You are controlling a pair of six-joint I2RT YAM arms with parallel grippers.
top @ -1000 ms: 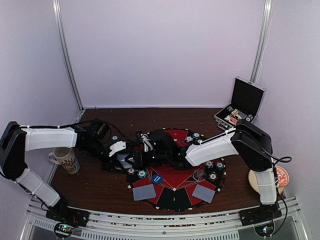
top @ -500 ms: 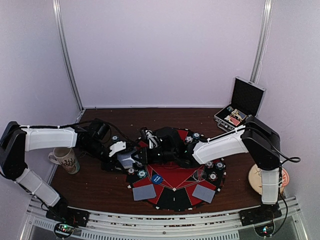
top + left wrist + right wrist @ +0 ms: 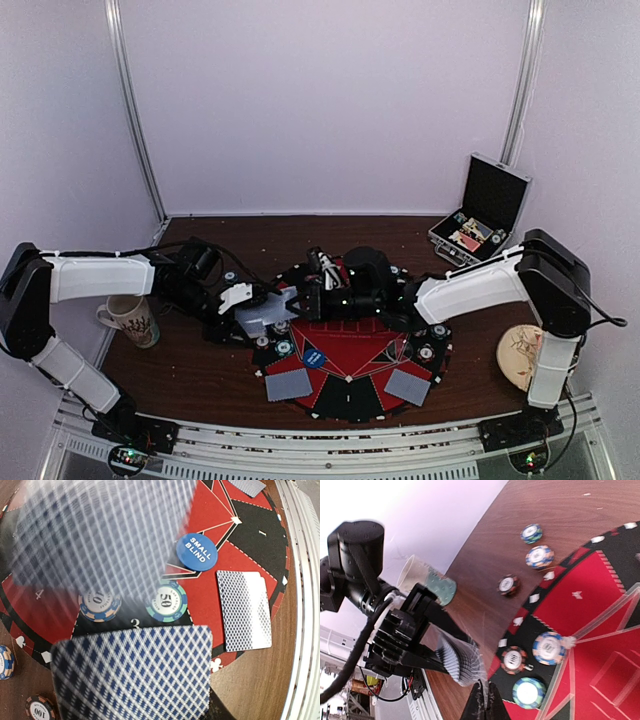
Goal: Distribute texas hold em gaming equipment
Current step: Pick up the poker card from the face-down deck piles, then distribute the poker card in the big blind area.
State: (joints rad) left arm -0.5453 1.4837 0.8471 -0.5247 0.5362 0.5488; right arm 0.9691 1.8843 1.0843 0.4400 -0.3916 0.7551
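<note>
Now: left fingers (image 3: 235, 294) clamp blue-latticed deck (image 3: 132, 675); right fingers (image 3: 472, 710) pinch one blurred card (image 3: 100, 535).

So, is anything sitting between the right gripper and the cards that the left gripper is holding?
Nothing visible does. In the right wrist view the cards clamped in the left gripper fan out just beside the right gripper, with no object in the gap. The chips lie flat on the mat, aside.

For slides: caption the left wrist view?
Gripped cards near lens, one blurred, above mat, SMALL BLIND button, 50 chip, dealt card.
</note>
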